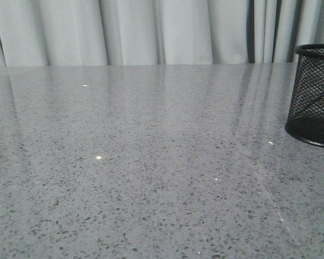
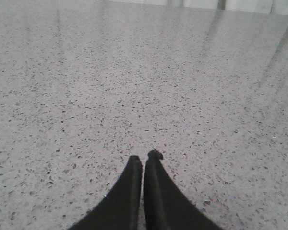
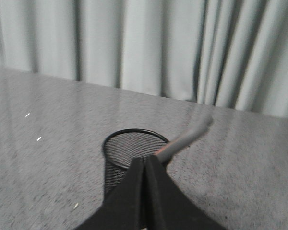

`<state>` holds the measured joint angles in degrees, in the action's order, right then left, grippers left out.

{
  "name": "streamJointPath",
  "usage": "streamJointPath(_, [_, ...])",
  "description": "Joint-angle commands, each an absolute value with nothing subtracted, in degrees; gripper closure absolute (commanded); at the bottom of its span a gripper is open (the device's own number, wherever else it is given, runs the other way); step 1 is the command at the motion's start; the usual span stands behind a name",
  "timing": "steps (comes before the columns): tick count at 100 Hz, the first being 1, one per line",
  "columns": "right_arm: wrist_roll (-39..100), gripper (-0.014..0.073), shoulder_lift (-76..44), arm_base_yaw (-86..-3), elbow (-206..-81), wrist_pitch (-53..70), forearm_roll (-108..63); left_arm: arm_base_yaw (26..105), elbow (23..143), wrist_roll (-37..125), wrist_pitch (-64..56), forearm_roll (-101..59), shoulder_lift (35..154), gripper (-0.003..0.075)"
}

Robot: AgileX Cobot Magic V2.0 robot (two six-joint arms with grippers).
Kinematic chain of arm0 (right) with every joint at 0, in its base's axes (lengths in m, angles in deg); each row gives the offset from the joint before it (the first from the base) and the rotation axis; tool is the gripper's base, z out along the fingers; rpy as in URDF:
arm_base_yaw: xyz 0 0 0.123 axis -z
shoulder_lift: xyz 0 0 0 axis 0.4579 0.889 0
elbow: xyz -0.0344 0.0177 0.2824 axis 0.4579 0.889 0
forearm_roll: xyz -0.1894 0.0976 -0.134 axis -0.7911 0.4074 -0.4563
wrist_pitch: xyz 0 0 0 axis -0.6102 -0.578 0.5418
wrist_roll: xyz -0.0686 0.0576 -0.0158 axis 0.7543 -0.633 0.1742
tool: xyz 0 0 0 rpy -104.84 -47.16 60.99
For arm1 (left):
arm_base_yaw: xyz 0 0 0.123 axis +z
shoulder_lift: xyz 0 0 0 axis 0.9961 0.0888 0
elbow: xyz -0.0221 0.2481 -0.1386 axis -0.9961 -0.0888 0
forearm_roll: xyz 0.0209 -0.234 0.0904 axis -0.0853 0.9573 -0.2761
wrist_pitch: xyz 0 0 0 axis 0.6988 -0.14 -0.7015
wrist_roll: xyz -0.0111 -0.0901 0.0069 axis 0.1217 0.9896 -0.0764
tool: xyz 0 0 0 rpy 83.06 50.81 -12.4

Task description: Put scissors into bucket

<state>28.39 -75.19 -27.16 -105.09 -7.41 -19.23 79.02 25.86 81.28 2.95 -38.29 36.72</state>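
Scissors (image 3: 185,139) ride in the right gripper (image 3: 149,160), whose fingers are pressed together around the handle end, where a trace of orange shows at the pinch; the grey blades stick out past the fingertips, blurred, slanting up and away over the far rim of the bucket (image 3: 127,155). In the right wrist view the bucket's open mouth lies just beyond and below the fingertips, so the gripper seems to hang above or just short of it, though how high it hangs cannot be read. In the front view the bucket (image 1: 313,100) stands upright at the right edge of the bench (image 1: 151,162), partly cut off by the frame, and neither arm nor scissors show there. The left gripper (image 2: 144,165) hovers over bare bench, its fingers nearly touching with only a thin slit between them and nothing held; it looks parked and out of the job. The step in hand appears to be the carry to the bucket, nearly finished. The blades point outward rather than down, so the next move likely calls for tipping the wrist until the blades aim into the mouth, centring them inside the rim, lowering, then letting go. A release while the blades lie across the rim could leave the scissors perched on it or tip the light mesh bucket over.
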Motion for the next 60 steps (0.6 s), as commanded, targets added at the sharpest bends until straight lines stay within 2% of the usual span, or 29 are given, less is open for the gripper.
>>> streamJointPath(1, [17.42, 0.0640, -75.40, -24.99, -100.71, 6.16, -24.94, 79.13, 23.58, 81.70, 0.97, -37.21, 35.16, 0.0740])
streamJointPath(12, [4.33, 0.0639, -75.40, -21.78, -93.56, 15.04, -37.51, 79.13, 23.58, 81.70, 0.97, -37.21, 35.16, 0.0740])
streamJointPath(33, [3.87, 0.0640, -76.34, -19.54, -81.92, 18.94, -37.51, 79.13, 23.58, 81.70, 0.97, -37.21, 35.16, 0.0740])
streamJointPath(37, [3.87, 0.0639, -76.34, -19.54, -82.47, 13.91, -37.81, 79.13, 23.58, 81.70, 0.97, -37.21, 35.16, 0.0740])
streamJointPath(60, [3.87, 0.0639, -76.34, -19.54, -82.26, 4.42, -37.93, 79.13, 23.58, 81.70, 0.97, -37.21, 35.16, 0.0740])
